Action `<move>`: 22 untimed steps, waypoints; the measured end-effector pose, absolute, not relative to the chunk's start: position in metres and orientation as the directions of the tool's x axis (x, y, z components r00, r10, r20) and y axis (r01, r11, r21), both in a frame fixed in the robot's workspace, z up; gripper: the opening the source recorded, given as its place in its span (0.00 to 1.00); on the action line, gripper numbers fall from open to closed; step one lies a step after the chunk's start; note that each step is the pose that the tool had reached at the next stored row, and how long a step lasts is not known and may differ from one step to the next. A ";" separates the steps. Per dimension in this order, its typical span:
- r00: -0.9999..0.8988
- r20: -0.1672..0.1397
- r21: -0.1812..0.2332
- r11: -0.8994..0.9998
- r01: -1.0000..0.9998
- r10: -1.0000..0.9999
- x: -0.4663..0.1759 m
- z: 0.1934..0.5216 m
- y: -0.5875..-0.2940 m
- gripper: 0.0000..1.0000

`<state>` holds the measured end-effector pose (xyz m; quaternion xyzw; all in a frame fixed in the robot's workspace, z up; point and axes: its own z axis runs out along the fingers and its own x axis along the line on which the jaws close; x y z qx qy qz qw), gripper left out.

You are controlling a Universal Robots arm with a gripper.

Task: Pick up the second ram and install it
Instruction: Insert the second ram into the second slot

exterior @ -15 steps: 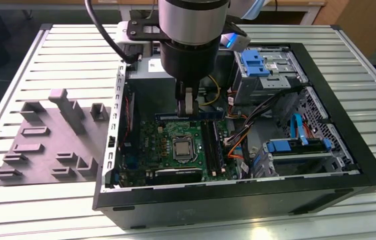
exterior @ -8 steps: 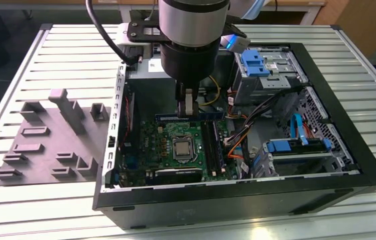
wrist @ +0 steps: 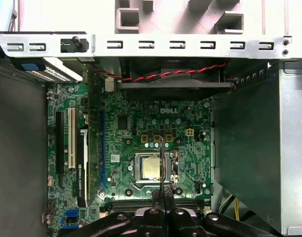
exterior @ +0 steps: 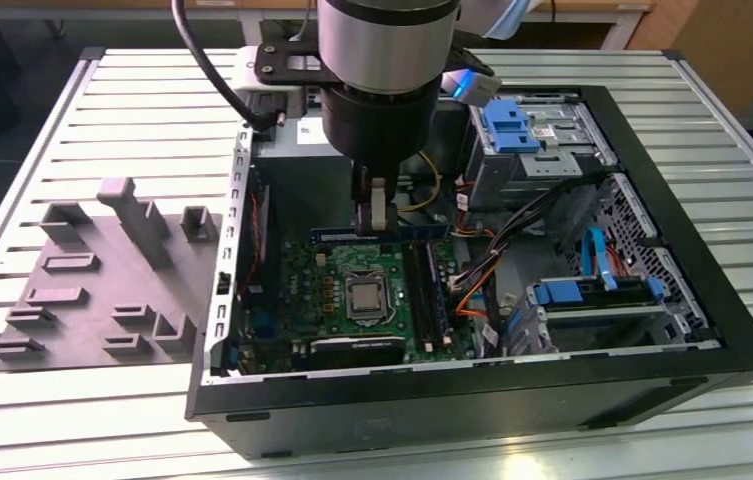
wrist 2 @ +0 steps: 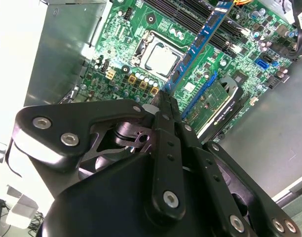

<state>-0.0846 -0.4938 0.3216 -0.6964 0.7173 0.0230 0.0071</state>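
Gripper (wrist 2: 165, 97) hanging inside the open computer case (exterior: 483, 388), jaws clamping the second ram (wrist 2: 203, 39), blue stick sitting edge-down over the green motherboard (exterior: 307, 290), near the silver processor (exterior: 367, 295), grey moulded tray (exterior: 83, 300) lying outside the case

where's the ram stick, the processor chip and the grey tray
second ram (wrist 2: 198, 44), second wrist view, middle of its blue board
processor chip (wrist: 150, 168), first wrist view, centre of its silver lid
grey tray (exterior: 103, 280), exterior view, bare flat base
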 end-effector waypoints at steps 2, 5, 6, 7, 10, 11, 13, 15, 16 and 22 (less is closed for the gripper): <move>-0.032 -0.042 0.023 0.031 -0.999 -0.999 -0.085 0.322 -0.494 0.11; -0.053 -0.042 0.023 0.052 -0.998 -0.998 -0.084 0.321 -0.494 0.11; -0.064 -0.042 0.023 0.063 -0.998 -0.997 -0.084 0.321 -0.494 0.11; -0.076 -0.042 0.023 0.075 -0.997 -0.996 -0.084 0.321 -0.494 0.11; -0.114 -0.042 0.023 0.113 -0.993 -0.993 -0.084 0.321 -0.494 0.11; -0.128 -0.042 0.023 0.128 -0.992 -0.991 -0.084 0.321 -0.494 0.11; -0.159 -0.042 0.023 0.158 -0.987 -0.986 -0.084 0.321 -0.494 0.11; -0.190 -0.042 0.023 0.189 -0.982 -0.981 -0.084 0.321 -0.494 0.11; -0.206 -0.042 0.023 0.205 -0.979 -0.978 -0.084 0.321 -0.494 0.11; -0.293 -0.042 0.023 0.292 -0.956 -0.955 -0.084 0.321 -0.494 0.11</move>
